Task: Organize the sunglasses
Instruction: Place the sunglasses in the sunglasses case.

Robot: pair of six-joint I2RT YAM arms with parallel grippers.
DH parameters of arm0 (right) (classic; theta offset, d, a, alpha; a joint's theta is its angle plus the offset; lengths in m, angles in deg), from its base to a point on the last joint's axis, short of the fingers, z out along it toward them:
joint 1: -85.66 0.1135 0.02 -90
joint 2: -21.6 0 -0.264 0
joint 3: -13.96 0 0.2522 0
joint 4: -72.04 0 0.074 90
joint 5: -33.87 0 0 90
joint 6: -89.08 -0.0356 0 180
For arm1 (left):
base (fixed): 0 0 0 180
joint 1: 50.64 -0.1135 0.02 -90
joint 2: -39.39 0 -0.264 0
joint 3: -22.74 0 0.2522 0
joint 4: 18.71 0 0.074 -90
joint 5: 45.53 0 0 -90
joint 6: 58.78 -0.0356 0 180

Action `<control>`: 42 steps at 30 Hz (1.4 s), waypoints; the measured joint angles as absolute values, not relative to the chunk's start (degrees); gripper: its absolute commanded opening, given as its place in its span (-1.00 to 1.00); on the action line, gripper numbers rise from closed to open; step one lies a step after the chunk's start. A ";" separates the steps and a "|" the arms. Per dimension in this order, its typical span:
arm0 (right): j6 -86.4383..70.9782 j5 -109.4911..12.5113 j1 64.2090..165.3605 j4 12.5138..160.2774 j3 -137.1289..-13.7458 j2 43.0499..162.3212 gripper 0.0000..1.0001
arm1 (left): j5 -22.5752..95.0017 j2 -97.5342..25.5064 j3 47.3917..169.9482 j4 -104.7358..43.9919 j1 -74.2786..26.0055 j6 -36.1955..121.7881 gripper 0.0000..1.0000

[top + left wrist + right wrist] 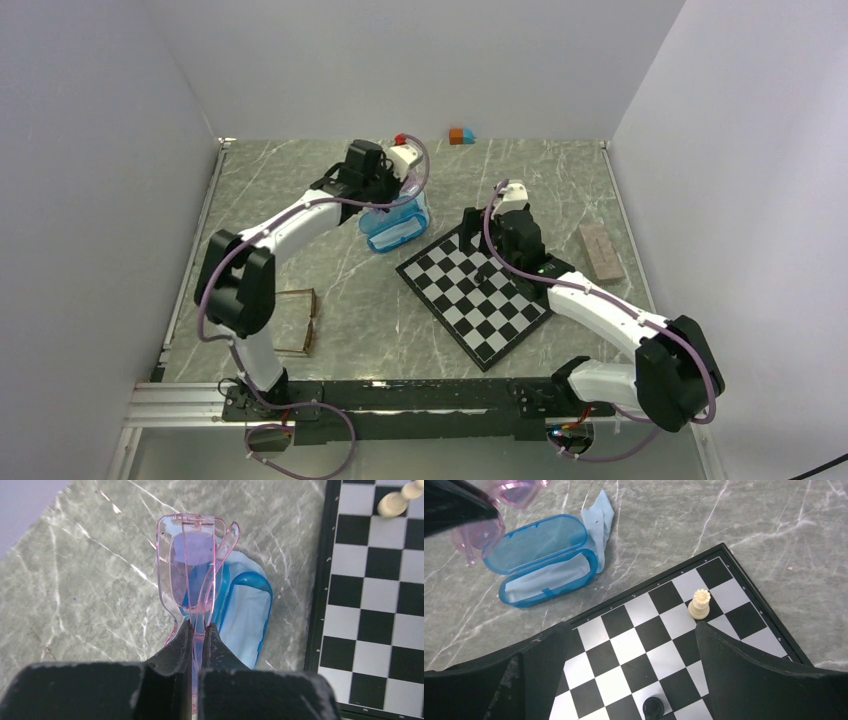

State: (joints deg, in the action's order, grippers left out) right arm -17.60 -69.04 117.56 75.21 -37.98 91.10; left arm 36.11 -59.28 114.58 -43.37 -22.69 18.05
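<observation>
**Purple pair poised over the open case**

Far to the left, near the left arm's base, the brown-framed sunglasses [297,322] lie on the marble table [350,290], well apart from everything else. Further along, the left gripper [198,630] has its fingers pressed together on the purple sunglasses [187,565] — pinching them by the frame's edge, folded, lenses hanging clear of the table. Directly beneath sits the blue case [250,610], lid thrown open, a light-blue cloth [599,517] lying just beside it.

To the right, the right gripper [634,635] hangs over the chessboard [480,300] with its jaws spread wide, holding nothing; a pale rook [699,604] stands near one finger.

This looks like the stowing step for the first pair. The next move calls for lowering the glasses flat into the case's lower half — lined up lengthwise so they settle inside its rim — before letting go.
</observation>
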 measured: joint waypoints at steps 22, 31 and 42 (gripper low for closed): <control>-16.82 -73.85 117.19 75.28 -37.89 93.85 0.99 | 37.27 -72.11 119.20 -51.87 -19.70 10.46 -1.00; -16.31 -73.85 117.19 75.28 -37.89 94.60 0.99 | 38.28 -75.52 119.26 -54.50 -19.63 7.69 -1.00; -16.31 -73.61 117.14 75.04 -37.89 94.73 0.99 | 38.08 -75.85 119.57 -54.76 -19.54 6.97 -1.00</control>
State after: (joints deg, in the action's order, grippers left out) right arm -16.31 -73.61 117.14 75.04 -37.89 94.73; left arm 38.08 -75.85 119.57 -54.76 -19.54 6.97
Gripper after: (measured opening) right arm 0.994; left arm 0.052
